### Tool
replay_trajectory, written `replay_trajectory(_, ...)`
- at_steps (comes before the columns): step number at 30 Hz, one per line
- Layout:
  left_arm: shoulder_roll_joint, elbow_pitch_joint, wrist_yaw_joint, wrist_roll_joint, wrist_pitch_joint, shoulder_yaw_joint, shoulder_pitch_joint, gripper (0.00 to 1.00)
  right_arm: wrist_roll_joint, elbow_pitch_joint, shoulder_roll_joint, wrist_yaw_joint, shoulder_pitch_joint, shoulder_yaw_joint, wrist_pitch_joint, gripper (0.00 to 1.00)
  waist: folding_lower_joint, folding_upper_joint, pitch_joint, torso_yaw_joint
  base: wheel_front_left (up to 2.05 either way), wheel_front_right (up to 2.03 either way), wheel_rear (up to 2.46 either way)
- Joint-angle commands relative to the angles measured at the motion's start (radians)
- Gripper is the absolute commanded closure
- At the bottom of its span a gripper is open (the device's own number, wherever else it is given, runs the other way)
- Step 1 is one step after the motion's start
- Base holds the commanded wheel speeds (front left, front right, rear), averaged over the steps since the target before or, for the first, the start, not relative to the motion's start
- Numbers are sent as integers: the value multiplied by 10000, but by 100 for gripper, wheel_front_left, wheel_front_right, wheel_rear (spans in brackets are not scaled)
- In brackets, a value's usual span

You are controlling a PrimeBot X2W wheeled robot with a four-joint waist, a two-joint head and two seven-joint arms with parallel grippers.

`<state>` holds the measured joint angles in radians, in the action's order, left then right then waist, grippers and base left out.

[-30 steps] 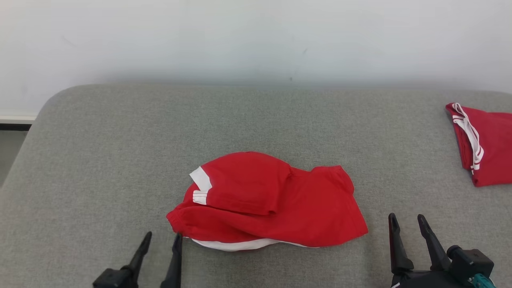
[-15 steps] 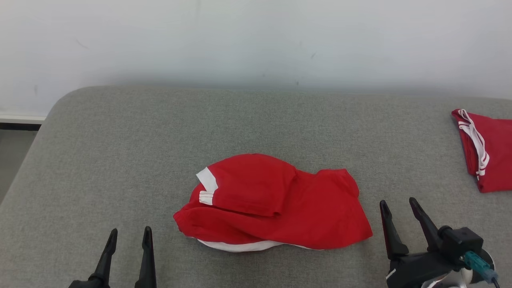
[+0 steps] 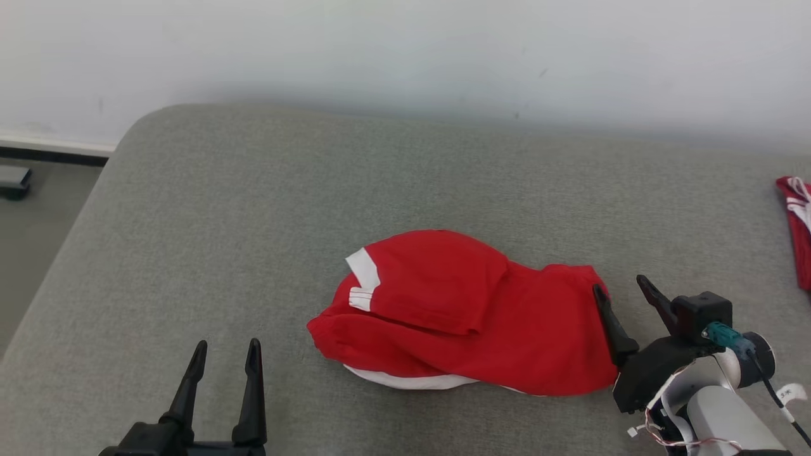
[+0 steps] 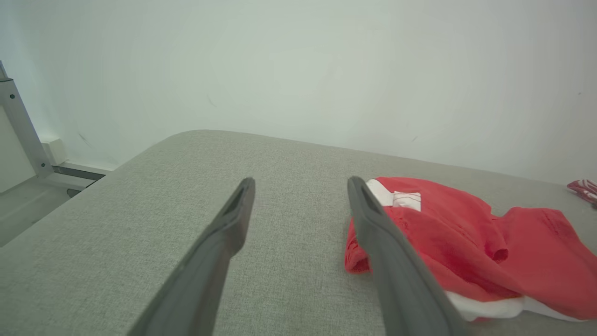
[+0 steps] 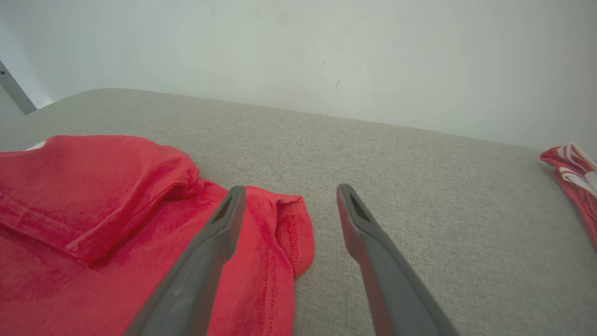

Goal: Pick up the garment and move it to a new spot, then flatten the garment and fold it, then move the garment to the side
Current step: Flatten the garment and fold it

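Head view: crumpled red white-trimmed cloth garment (image 3: 469,316) lies unlifted, unfolded near grey padded worktop's (image 3: 253,190) front edge; my left gripper (image 3: 227,344) and right gripper (image 3: 619,284) gape empty.

We are logging the left gripper (image 3: 227,343) and right gripper (image 3: 619,284) as black, with long tapering fingers. The right wrist is showing a black block (image 3: 700,311), teal connector (image 3: 722,332), white tag (image 3: 789,394) and pale forearm (image 3: 722,415).
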<state>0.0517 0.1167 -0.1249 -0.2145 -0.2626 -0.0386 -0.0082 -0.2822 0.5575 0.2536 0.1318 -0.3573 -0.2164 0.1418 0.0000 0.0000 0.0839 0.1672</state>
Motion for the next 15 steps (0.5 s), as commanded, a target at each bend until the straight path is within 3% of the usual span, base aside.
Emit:
replay_trajectory(1,-14,16,-70,-76,-29,-38,-102,0,-78,366,61,-28,-245,-104,-44,0,0,0,224,332,0,0,0)
replay_trajectory(7,-20,39,-43,-232,-29,-171,-240,0,-303,1982,41,-28,-1091,-574,-25,0,0,0,398,700,0,0,0)
replay_trajectory(8,-19,46,-43,-246,-29,-185,-257,0,-365,2211,14,-28,-1230,-664,6,8,0,0,415,735,0,0,0)
replay_trajectory(10,-19,62,-44,-280,-29,-223,-279,0,-483,2627,1,-28,-1456,-839,84,100,0,0,441,790,0,0,0)
replay_trajectory(15,-21,104,6,-315,-29,-203,-247,0,-803,2958,141,-28,-2082,-1134,863,100,0,0,416,729,0,0,0)
